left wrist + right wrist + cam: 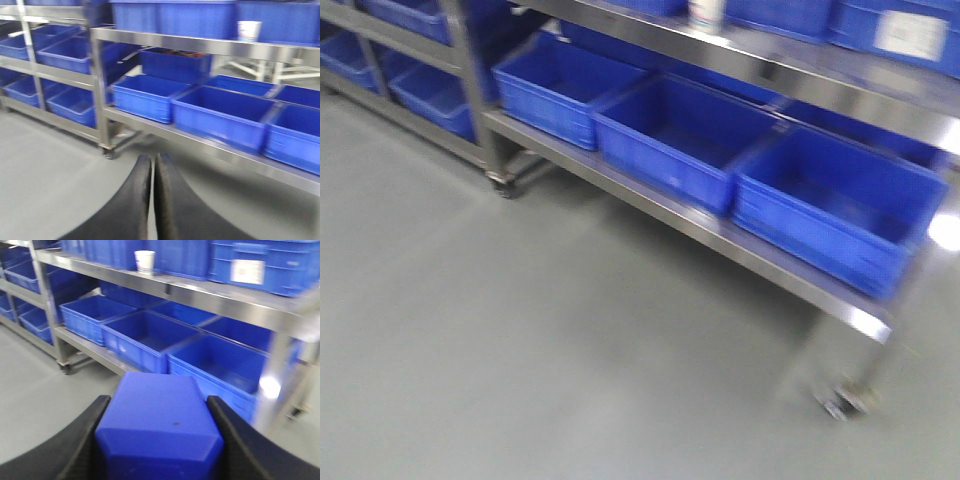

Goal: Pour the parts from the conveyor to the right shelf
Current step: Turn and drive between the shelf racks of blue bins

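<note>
blue part (159, 435) pinched in my right pincer (158, 407), in front of the right shelf (165, 287)

the black fingers (92, 435) press only on the two sides of the part, and from here i cannot see its knob. my left pincer (152, 160) is pressed together with nothing inside. beyond them stand open blue tubs (145, 335) on the low level of the steel rack, with a paper cup (144, 261) on the level above and grey floor (520, 350) under all. the views are blurred, so i judge that i am moving. the danger, i think, is this: if i tilt too early, the smooth part may slide from the side grip and fall on the floor, or hit the rim of a tub, or my wrist may touch the upper steel rail.
</note>
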Motion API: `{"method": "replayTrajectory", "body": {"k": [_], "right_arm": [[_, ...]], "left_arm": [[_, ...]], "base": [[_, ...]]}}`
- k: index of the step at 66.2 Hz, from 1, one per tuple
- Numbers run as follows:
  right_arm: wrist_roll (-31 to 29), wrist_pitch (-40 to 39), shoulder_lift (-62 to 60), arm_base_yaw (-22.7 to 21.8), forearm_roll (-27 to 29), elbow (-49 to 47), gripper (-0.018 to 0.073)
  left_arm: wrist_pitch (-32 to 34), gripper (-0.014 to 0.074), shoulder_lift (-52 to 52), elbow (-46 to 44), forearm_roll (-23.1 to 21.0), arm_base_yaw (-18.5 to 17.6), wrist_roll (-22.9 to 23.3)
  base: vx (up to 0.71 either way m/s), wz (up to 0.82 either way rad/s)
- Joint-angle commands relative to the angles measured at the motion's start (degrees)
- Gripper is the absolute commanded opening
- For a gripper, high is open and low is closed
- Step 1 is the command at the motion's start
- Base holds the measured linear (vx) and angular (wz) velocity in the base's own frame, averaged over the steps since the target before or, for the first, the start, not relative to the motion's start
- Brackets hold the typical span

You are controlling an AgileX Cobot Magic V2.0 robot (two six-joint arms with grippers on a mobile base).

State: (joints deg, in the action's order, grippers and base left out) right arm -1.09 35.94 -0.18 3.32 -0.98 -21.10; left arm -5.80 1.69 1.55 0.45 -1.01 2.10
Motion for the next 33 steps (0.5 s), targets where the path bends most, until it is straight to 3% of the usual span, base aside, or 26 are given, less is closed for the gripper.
{"method": "replayTrajectory", "body": {"k": [1,33], "right_arm": [[-0.02,-4.09,1.24,-0.08,-0.31,-1.58,-0.0004],[-0.02,-4.06,1.24,-0.08,-0.43,-1.58,-0.0004]], "left_arm": [[4.54,-0.0006,1.02,-1.12,-0.45,-0.42,0.49],[4.54,-0.0006,1.02,-1.12,-0.45,-0.42,0.49]], "base": [[0.67,0.57],[0.63,0.64]]}}
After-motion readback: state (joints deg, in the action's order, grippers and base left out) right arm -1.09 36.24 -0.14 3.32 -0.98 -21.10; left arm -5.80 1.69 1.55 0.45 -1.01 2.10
